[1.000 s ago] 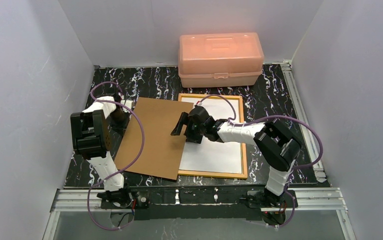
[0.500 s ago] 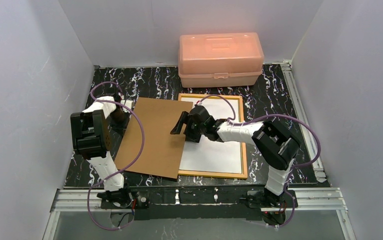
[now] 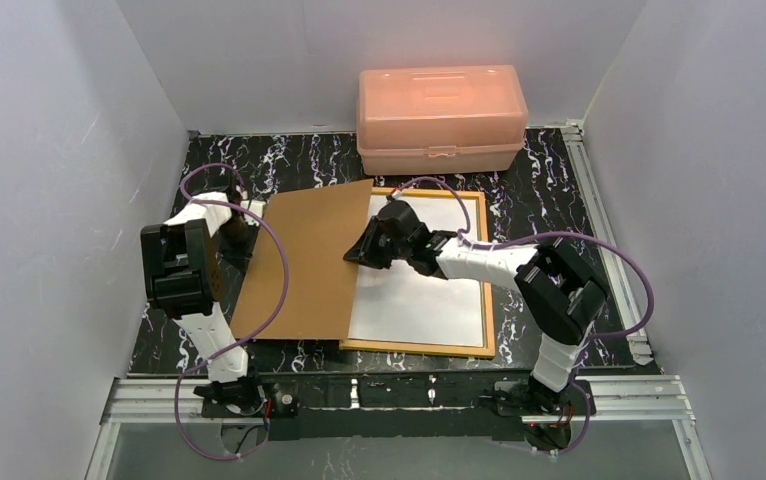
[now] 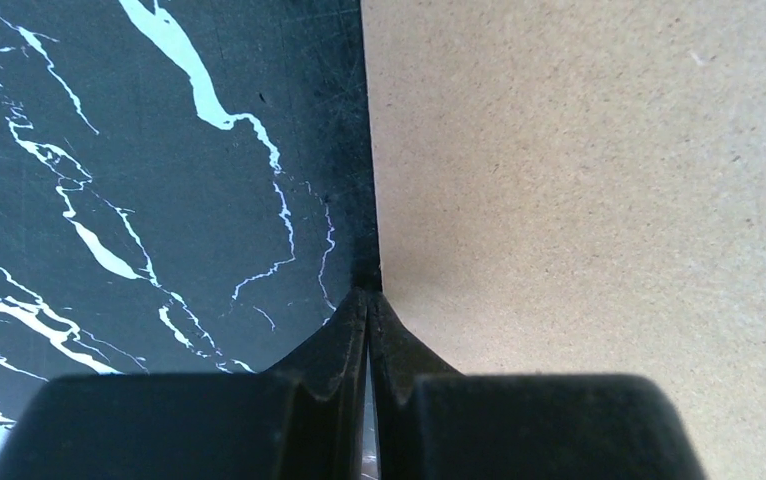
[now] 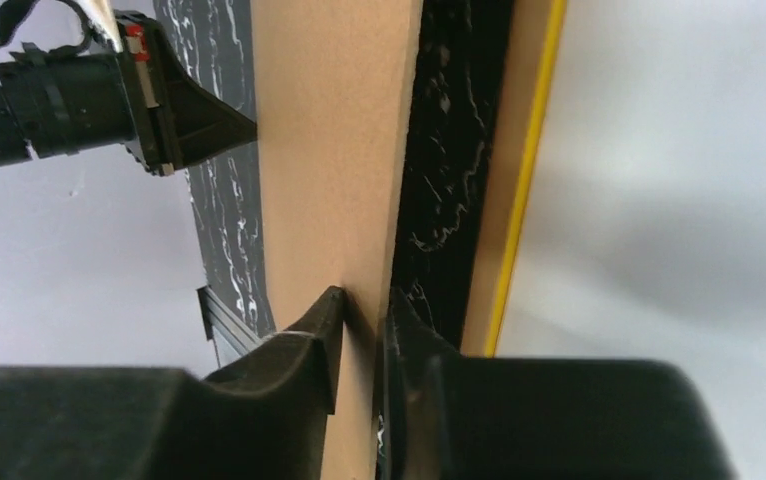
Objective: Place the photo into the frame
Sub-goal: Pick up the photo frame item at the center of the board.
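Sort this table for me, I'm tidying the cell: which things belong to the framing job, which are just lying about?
In the job: frame; board, pinched by the right end effector; white sheet in the frame, perhaps the photo's back.
Lying about: pink box.

Soft, even light comes from overhead, leaving the pink box (image 3: 442, 118) at the worktop's (image 3: 549, 180) far edge glowing almost washed out. Up close, the left gripper (image 4: 369, 305) and right gripper (image 5: 362, 300) blur into black, and the brown board (image 3: 309, 265) casts only a faint shadow.
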Motion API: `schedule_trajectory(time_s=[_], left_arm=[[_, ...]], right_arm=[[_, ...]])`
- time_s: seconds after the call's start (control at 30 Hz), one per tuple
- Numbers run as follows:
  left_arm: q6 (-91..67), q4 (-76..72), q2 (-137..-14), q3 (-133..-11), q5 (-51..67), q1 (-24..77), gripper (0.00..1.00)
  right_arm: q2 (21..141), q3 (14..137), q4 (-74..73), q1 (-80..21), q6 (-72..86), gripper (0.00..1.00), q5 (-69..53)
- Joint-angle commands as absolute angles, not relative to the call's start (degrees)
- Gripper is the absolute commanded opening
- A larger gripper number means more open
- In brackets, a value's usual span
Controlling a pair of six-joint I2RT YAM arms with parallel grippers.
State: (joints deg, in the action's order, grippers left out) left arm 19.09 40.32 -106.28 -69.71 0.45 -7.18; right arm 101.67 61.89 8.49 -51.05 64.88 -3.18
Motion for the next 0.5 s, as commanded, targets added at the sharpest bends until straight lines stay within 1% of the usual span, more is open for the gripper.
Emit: schedule_trajectory(time_s=[0.0, 0.07, 0.1, 0.13, 0.17, 0.3, 0.4, 0.47], left_arm=[[17.16, 46.00, -106.52, -69.29, 12.24, -6.07, 0.00], [16.87, 47.72, -105.65, -70.44, 13.88, -6.06, 0.00], [16.80, 48.78, -105.01, -71.25, 14.48, -6.06, 0.00], [16.67, 50.33, -104.07, -72.56, 15.07, -6.06, 0.00], [16.55, 52.17, -102.93, -74.45, 15.75, -6.06, 0.05], [15.92, 60.23, -93.93, -85.68, 19.46, -6.15, 0.44], [16.62, 66.86, -89.24, -99.32, 23.27, -6.15, 0.62], [17.47, 72.88, -87.84, -108.59, 26.67, -6.06, 0.83]], right_arm=[[102.95, 70.25, 9.88, -53.65, 62.19, 0.17, -4.84], [102.67, 72.87, 7.26, -53.71, 60.38, 0.05, -3.69], [102.46, 74.07, 5.79, -53.73, 59.45, 0.01, -3.02], [102.14, 75.19, 4.51, -53.76, 58.07, 0.01, -2.29], [101.49, 76.22, 3.26, -53.85, 56.99, 0.01, -1.48], [99.55, 79.87, -0.63, -54.76, 54.55, 0.01, 3.44], [99.98, 83.58, -4.06, -55.37, 54.76, 0.01, 5.94], [101.23, 87.71, -7.46, -56.43, 55.06, 0.01, 9.00]])
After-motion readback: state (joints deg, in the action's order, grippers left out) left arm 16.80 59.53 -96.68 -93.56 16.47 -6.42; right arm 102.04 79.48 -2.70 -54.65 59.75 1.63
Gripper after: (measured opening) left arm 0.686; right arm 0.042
